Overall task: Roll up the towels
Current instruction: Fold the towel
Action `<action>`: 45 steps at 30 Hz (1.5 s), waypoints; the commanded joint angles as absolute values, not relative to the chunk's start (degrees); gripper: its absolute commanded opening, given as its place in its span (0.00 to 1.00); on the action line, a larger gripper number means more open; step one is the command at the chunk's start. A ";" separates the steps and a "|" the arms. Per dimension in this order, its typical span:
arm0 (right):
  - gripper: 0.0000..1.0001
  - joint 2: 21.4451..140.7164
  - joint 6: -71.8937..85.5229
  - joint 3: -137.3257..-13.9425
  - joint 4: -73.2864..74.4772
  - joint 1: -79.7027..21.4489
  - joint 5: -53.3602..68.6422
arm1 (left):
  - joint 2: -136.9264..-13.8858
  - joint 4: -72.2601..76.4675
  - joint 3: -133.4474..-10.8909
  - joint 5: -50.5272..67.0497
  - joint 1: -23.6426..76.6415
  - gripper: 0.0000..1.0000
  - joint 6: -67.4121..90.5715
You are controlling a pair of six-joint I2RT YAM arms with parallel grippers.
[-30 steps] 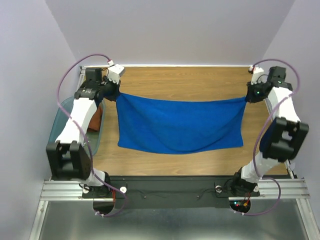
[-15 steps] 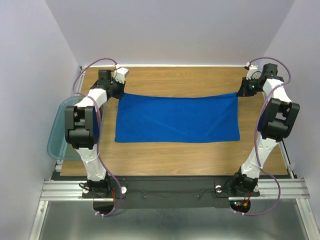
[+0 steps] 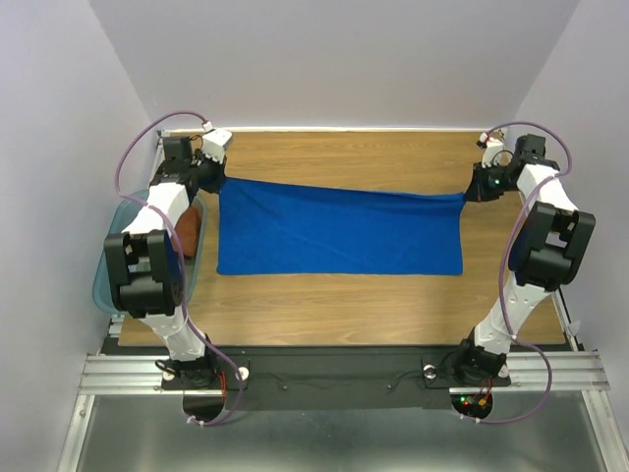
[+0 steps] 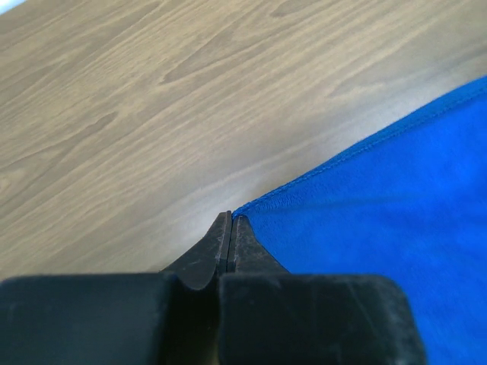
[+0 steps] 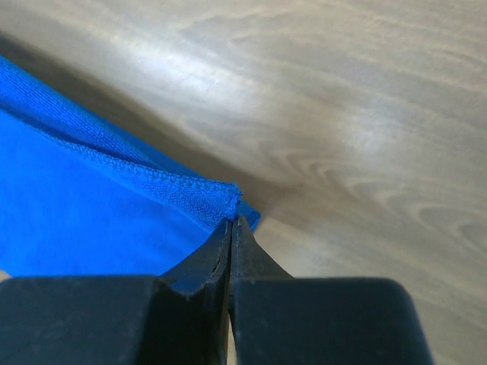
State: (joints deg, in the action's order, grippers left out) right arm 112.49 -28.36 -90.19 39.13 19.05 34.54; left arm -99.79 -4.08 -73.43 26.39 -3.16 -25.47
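The blue towel is stretched out with its near part on the wooden table and its far edge held up, its long side running left to right. My left gripper is shut on its far left corner; in the left wrist view the closed tips meet the corner of the blue towel. At the far right corner my right gripper is also shut, and the right wrist view shows the folded hem of the blue towel pinched at its tips. The rust-brown towel lies in the bin, partly hidden by my left arm.
A translucent teal bin hangs over the table's left edge beside my left arm. Bare wood table shows behind the towel and in front of it. Purple walls close in the sides and back.
The blue towel hung sagging between the raised grippers; it has come down and its near part now rests on the table, the far edge still held up, shifted slightly left. Both grippers stayed shut on its corners.
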 commanded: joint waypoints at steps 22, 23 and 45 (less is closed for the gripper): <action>0.01 97.03 -48.60 -67.76 41.48 18.98 32.79 | -86.65 -19.69 -54.93 26.29 -3.43 0.00 -56.07; 0.01 97.21 -48.78 -68.11 41.48 18.81 32.70 | -87.27 -19.69 -55.19 25.93 -3.43 0.00 -56.34; 0.01 92.99 -53.25 -70.76 45.44 19.34 31.29 | -85.43 -34.62 -63.55 28.48 -5.27 0.00 -68.28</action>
State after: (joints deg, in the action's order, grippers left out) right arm 96.66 -50.33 -70.67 43.64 19.05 31.44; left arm -88.05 -29.89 -63.09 28.25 -4.38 -64.29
